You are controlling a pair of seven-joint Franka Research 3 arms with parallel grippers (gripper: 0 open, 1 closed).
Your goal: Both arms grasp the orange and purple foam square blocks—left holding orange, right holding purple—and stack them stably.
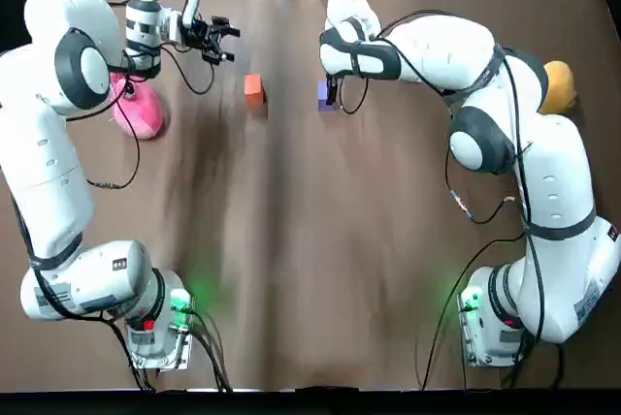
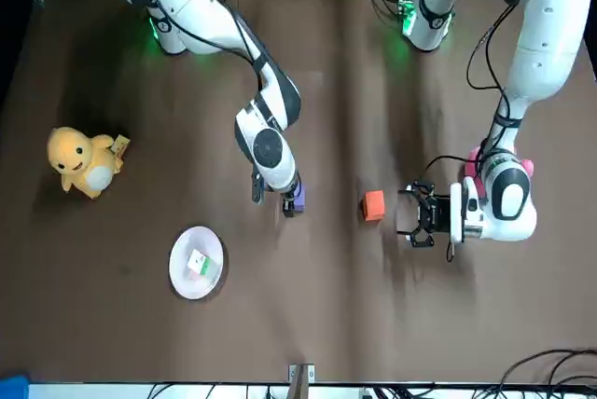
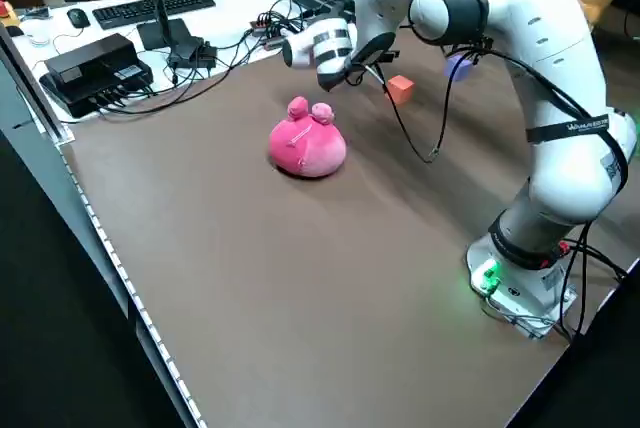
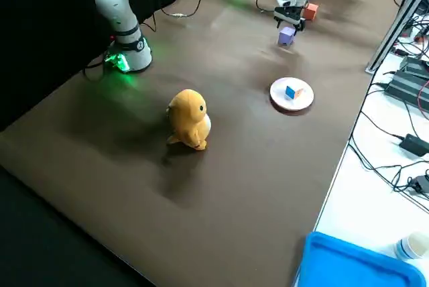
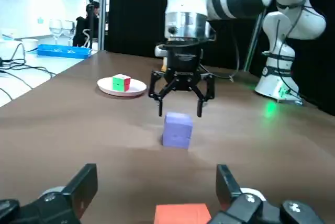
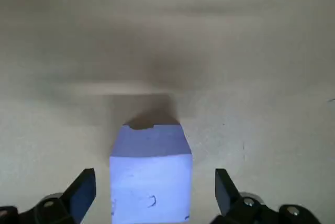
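I see nothing grasped yet. R gripper (image 6: 154, 192) wide, straddling purple block (image 1: 325, 94); L gripper (image 1: 225, 42) wide (orange block (image 1: 254, 88) just ahead). Both grabs + stacking left, I reckon.

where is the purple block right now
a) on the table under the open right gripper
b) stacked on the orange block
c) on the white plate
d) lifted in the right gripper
a: the purple block rests on the table, with the right gripper open just above it, not gripping.
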